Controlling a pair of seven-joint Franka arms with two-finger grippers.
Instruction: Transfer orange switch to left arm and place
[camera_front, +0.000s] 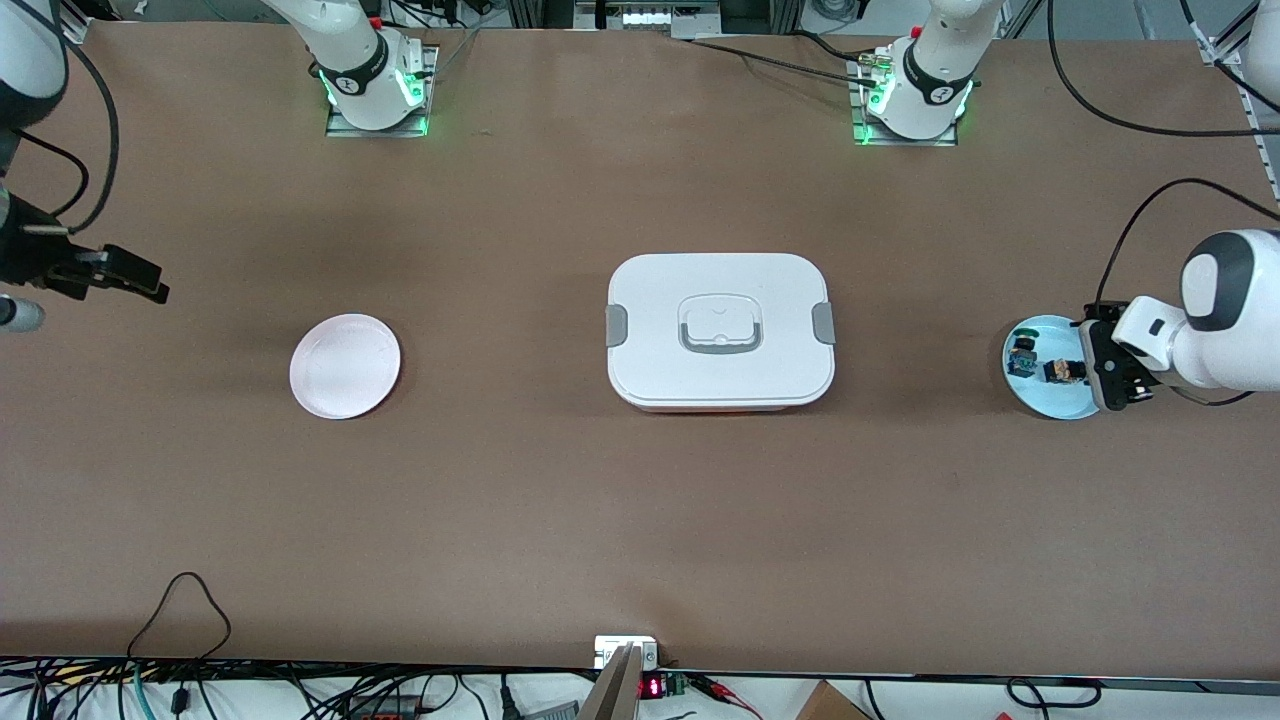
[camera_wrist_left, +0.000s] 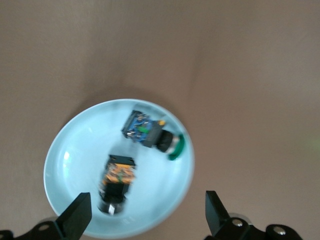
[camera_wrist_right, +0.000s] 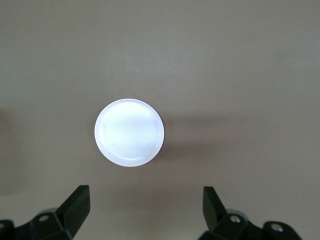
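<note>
The orange switch (camera_front: 1062, 371) (camera_wrist_left: 116, 182) lies on its side in a pale blue plate (camera_front: 1040, 402) (camera_wrist_left: 75, 155) at the left arm's end of the table. My left gripper (camera_front: 1100, 366) (camera_wrist_left: 147, 212) hovers over that plate, open and empty, with the switch below and close to one finger. The white box (camera_front: 720, 330) with grey clips stands mid-table. My right gripper (camera_front: 150, 288) (camera_wrist_right: 145, 202) hangs open and empty at the right arm's end, with a white plate (camera_front: 345, 365) (camera_wrist_right: 129, 132) showing below it in the right wrist view.
A small blue-and-green component (camera_front: 1022, 352) (camera_wrist_left: 150, 134) shares the blue plate with the switch. Cables run along the table edge nearest the front camera.
</note>
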